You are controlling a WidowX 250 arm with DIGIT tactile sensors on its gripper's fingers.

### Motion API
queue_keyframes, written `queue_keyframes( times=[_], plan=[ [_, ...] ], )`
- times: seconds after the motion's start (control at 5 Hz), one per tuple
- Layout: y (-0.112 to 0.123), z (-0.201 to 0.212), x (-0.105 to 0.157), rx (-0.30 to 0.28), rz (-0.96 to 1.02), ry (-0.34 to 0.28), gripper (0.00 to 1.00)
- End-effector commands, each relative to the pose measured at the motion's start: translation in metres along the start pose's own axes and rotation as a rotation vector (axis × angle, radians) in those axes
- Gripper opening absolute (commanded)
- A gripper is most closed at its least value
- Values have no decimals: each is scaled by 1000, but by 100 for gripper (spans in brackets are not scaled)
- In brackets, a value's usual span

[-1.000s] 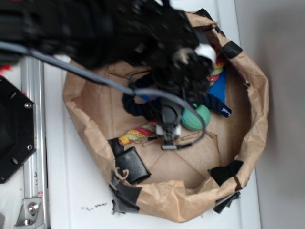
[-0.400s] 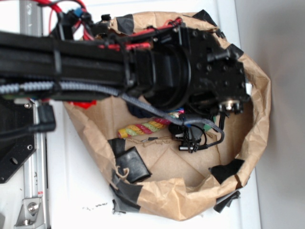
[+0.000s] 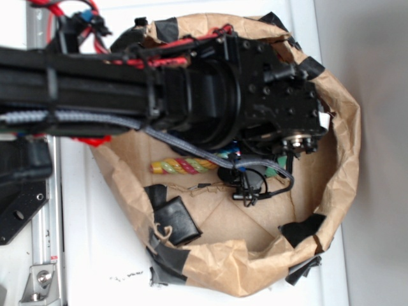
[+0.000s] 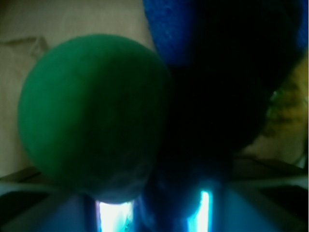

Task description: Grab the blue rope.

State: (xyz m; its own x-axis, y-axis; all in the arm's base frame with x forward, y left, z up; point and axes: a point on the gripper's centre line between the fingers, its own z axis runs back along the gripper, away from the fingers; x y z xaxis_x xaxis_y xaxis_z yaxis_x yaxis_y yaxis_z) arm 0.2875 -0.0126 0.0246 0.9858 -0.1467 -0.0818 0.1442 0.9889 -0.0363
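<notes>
Brown paper bag (image 3: 344, 134), sides rolled down, corralled the toys. Exterior view: arm (image 3: 191, 89) reached deep into the bag and hid the blue rope entirely; the striped rope (image 3: 185, 167) and a bit of the green ball showed beneath it.

Wrist view: rope (image 4: 227, 96) filled the frame as a dark mass, pressed against a green ball (image 4: 91, 116), directly ahead of the gripper (image 4: 159, 212) and seemingly between its fingers (image 4: 113, 215). Jaw closure could not be judged; contact with the rope looked likely.
</notes>
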Motion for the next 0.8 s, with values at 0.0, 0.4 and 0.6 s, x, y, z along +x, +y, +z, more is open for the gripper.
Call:
queue_keyframes(
  times=[0.0, 0.4, 0.6],
  plan=[
    [-5, 103, -7, -33, 75, -190, 0],
    [-7, 132, -16, 27, 159, -220, 0],
    [-14, 150, -46, 77, 200, -271, 0]
  ],
)
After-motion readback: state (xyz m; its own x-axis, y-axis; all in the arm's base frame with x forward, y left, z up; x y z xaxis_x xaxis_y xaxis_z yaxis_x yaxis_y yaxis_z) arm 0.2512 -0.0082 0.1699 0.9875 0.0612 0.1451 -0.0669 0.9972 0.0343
